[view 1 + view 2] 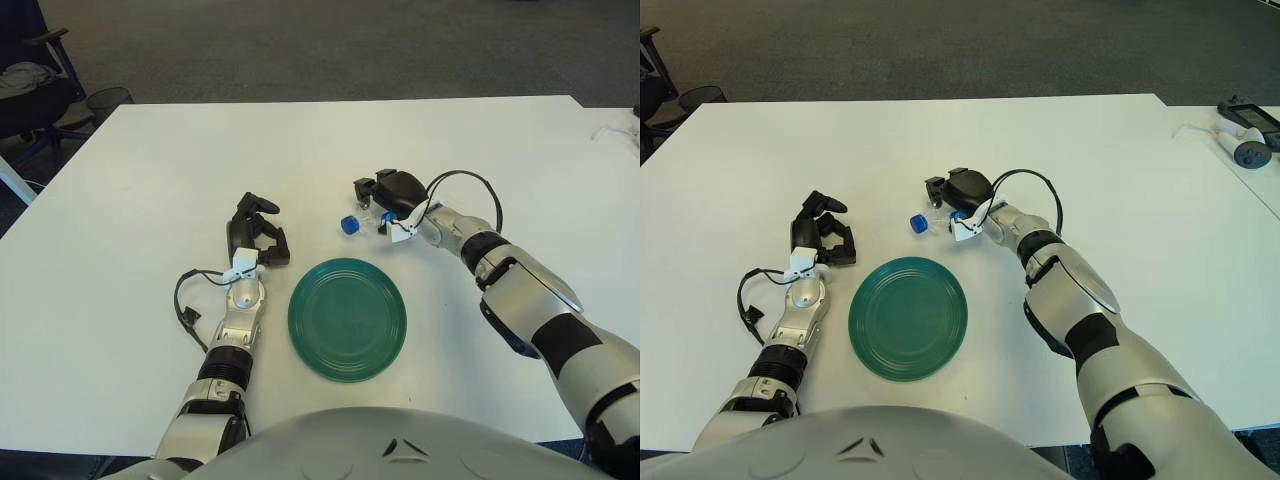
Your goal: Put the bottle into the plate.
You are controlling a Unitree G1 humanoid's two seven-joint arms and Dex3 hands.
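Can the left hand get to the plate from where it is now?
Probably yes. The left hand shows just left of the green plate, with bare table between them and nothing in the way. The right hand, closed over the bottle, sits beyond the plate's far rim.

1. The bottle [362,216] is mostly hidden under the right hand [385,200]; only its blue cap [348,224] and a sliver of clear body show, to the left of the hand.
2. Whether the bottle touches the surface [150,180] cannot be told.
3. The right arm is cut off by the near right corner of both views.
4. The left hand [256,233] shows left of the plate [347,318]; its forearm vanishes behind the robot's torso at the near edge.
5. A chair [30,85] at far left is cropped by the picture's edge.
6. Small devices [1245,135] at far right are too small to identify.
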